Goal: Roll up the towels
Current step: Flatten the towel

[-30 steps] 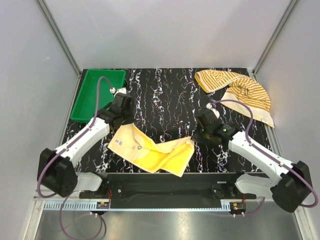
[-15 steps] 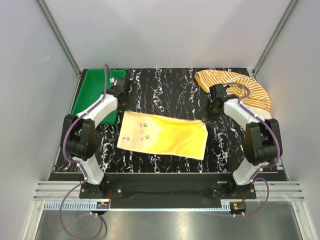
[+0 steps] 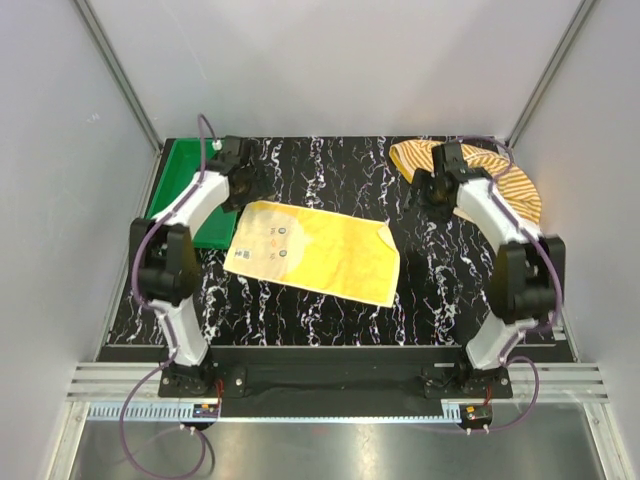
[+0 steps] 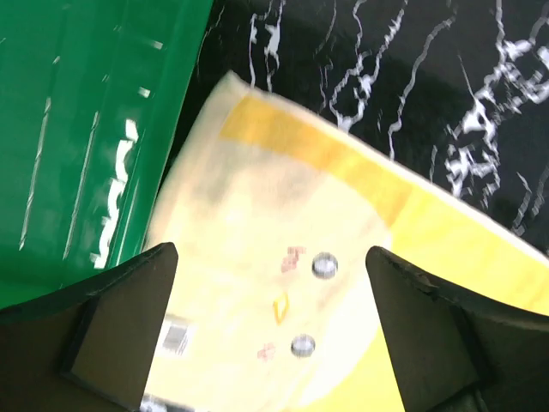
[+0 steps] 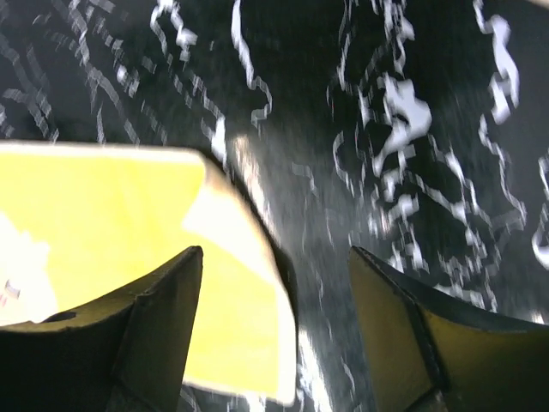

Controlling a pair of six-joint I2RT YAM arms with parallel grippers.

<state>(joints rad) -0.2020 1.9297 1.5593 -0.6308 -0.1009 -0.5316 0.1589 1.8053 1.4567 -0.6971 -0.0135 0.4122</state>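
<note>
The pale yellow towel [image 3: 312,252] lies spread flat in the middle of the black marbled table, with small printed marks near its left end. My left gripper [image 3: 250,188] hovers over the towel's back left corner; in the left wrist view it [image 4: 273,322] stands wide open above the cloth [image 4: 283,206], holding nothing. My right gripper [image 3: 424,196] is just beyond the back right corner, open [image 5: 276,339], with the towel's corner [image 5: 111,215] lying loose below it. The orange-and-cream striped towel [image 3: 505,182] lies crumpled at the back right, partly hidden behind the right arm.
A green tray [image 3: 180,185] sits at the back left, right beside the yellow towel's left edge [image 4: 77,129]. Grey walls close the table on three sides. Both arms stretch from the near edge toward the back.
Both grippers have opened and let go of the yellow towel, which was carried toward the back and now lies flat. Both arms have reached further back.
</note>
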